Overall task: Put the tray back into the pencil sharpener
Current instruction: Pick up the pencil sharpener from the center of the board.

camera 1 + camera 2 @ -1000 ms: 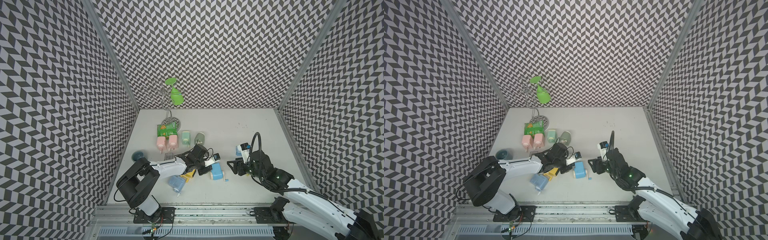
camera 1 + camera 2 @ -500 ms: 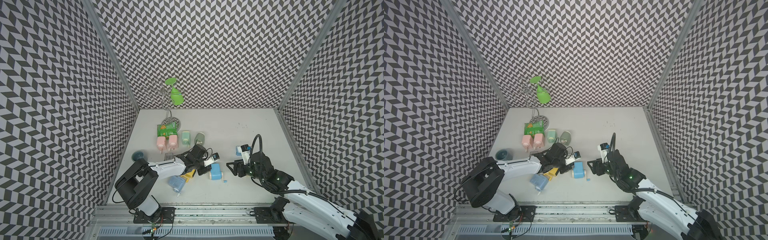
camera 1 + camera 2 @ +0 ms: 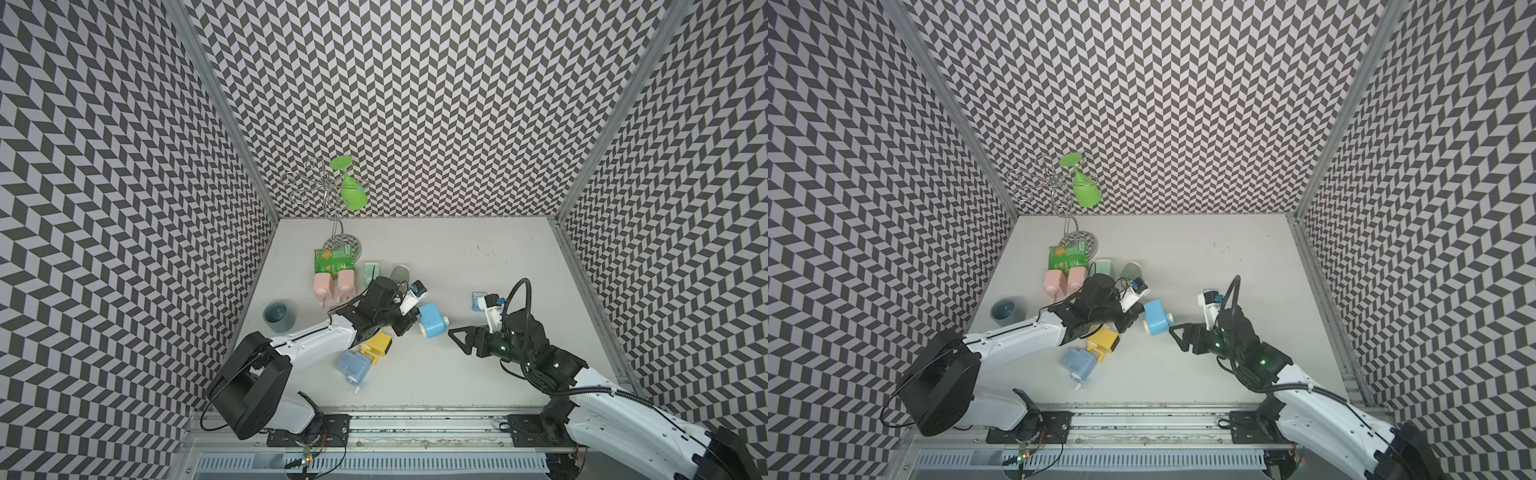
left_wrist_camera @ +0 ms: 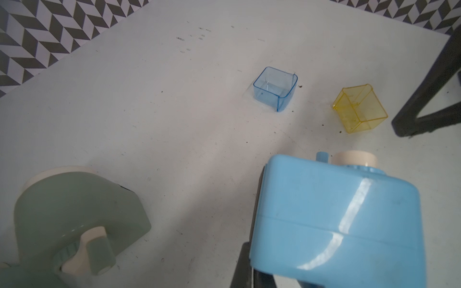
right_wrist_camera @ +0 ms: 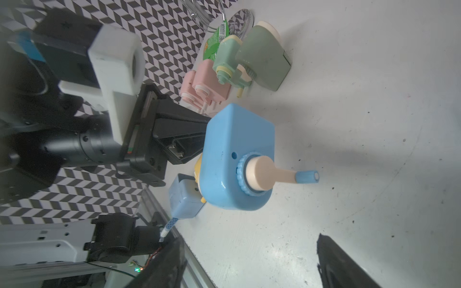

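The blue pencil sharpener (image 3: 432,326) (image 3: 1156,318) (image 5: 237,159) sits mid-table, its cream crank pointing at my right gripper. My left gripper (image 3: 409,328) (image 3: 1129,322) (image 4: 249,269) is shut on the sharpener's far side, with its fingers (image 5: 184,134) running in behind the body. My right gripper (image 3: 457,340) (image 3: 1177,336) (image 5: 252,269) stands open and empty a short way from the crank. In the left wrist view a clear blue tray (image 4: 274,88) lies open side up on the table, with a clear yellow tray (image 4: 359,109) beside it. The blue tray (image 3: 478,300) shows partly behind my right wrist.
Near my left arm lie a pale blue sharpener (image 3: 353,365) and a yellow one (image 3: 378,345). Two pink sharpeners (image 3: 332,284), two green ones (image 3: 371,272), a green snack bag (image 3: 332,257) and a wire rack with a green glass (image 3: 353,191) stand further back. A grey cup (image 3: 279,316) is at the left.
The blue sharpener has turned and shifted away from the front edge in my left gripper. My right gripper's jaws have spread wider.
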### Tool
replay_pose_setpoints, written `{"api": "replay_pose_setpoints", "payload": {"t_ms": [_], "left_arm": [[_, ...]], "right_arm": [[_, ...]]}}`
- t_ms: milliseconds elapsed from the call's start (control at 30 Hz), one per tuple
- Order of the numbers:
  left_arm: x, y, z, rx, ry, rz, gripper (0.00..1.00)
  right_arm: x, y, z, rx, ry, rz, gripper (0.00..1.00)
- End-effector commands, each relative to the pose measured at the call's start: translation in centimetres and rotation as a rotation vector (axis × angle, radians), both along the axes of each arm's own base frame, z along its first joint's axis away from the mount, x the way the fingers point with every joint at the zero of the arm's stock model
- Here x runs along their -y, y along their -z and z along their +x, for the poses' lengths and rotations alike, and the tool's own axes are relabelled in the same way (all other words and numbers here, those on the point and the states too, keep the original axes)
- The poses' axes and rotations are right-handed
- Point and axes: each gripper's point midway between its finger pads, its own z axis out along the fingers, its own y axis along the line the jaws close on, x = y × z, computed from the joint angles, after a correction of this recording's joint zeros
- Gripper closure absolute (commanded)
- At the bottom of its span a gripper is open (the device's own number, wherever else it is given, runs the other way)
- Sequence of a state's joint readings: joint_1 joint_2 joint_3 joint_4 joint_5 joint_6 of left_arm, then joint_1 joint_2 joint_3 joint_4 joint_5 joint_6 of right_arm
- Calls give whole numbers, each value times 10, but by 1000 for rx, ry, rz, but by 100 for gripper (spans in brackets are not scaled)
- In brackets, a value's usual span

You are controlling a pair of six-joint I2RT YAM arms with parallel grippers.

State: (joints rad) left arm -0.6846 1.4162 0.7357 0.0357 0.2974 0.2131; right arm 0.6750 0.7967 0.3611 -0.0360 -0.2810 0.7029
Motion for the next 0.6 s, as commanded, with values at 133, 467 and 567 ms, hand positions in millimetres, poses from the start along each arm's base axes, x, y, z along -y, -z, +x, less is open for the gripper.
{"api": "replay_pose_setpoints", "payload": {"t_ms": [133, 467, 567], "left_arm": [[11, -46, 5, -4, -52, -225, 100], [17, -73, 1, -29, -86, -388, 100], [17, -74, 1, -33, -95, -395, 100]], "right_arm": [[-20, -52, -1, 33, -36, 313, 0], [-42, -60, 8, 33, -106, 384, 1], [-45, -64, 16, 52, -91, 397, 4]]}}
